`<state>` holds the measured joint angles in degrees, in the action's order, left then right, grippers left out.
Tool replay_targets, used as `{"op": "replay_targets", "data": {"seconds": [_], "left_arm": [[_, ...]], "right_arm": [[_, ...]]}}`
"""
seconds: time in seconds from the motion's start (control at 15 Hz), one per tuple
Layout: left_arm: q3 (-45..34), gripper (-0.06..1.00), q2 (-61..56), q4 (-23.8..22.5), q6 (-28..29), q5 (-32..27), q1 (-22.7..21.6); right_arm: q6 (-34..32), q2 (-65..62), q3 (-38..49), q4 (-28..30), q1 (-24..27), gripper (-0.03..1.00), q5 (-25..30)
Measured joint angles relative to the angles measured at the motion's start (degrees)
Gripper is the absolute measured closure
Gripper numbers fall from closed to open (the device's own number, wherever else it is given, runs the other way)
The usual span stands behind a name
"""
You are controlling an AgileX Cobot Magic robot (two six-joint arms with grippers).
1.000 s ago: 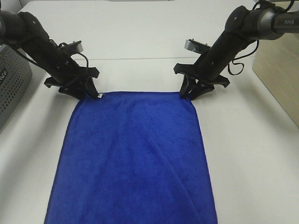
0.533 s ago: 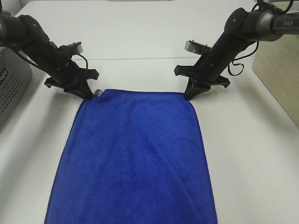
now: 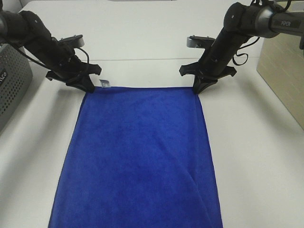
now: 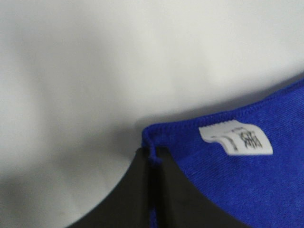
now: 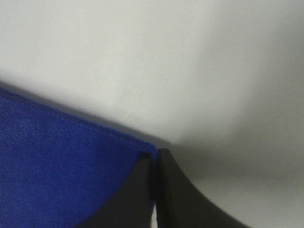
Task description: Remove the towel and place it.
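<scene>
As pincers [image 3: 90, 88] retreated, towel [image 3: 140, 156] dragged back, flatter

Towel [image 3: 137, 156]: near edge cut off by the exterior view's bottom edge; both near corners out of sight. White tag [image 4: 236, 140]: print blurred, unreadable. Grey perforated bin [image 3: 12, 85] cropped at the frame's left. Right arm's label [image 3: 285, 23] too small to read surely.

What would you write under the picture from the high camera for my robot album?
Two black claws, left claw and right claw, pinch the far corners of the blue towel on the white table.
</scene>
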<state>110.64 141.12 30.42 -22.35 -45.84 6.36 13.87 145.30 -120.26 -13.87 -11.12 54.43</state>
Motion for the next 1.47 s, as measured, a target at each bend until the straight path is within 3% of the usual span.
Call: {"op": "replay_targets", "data": {"seconds": [0.2,0.4,0.6,1.07,1.27,1.47], "left_arm": [[3.4,0.94,0.0,1.3,-0.3,3.7,0.5],[5.0,0.94,0.0,1.1,-1.5,10.9,1.7],[5.0,0.94,0.5,1.1,-2.0,21.2,2.6],[5.0,0.94,2.9,0.3,-4.6,36.7,4.9],[5.2,0.94,3.1,-0.4,-5.3,41.0,4.9],[9.3,0.94,5.7,-1.5,-6.2,40.8,5.0]], "right_arm": [[0.0,0.5,-5.2,4.5,0.0,0.95,-1.2],[0.1,0.5,-9.6,7.5,0.0,0.95,-6.1],[0.1,0.5,-9.8,8.7,0.0,0.95,-13.7],[0.1,0.7,-9.8,9.8,0.0,0.95,-27.6],[0.1,2.3,-9.8,10.5,0.0,0.95,-30.0],[0.1,4.2,-9.8,10.7,0.0,0.95,-31.3]]}}
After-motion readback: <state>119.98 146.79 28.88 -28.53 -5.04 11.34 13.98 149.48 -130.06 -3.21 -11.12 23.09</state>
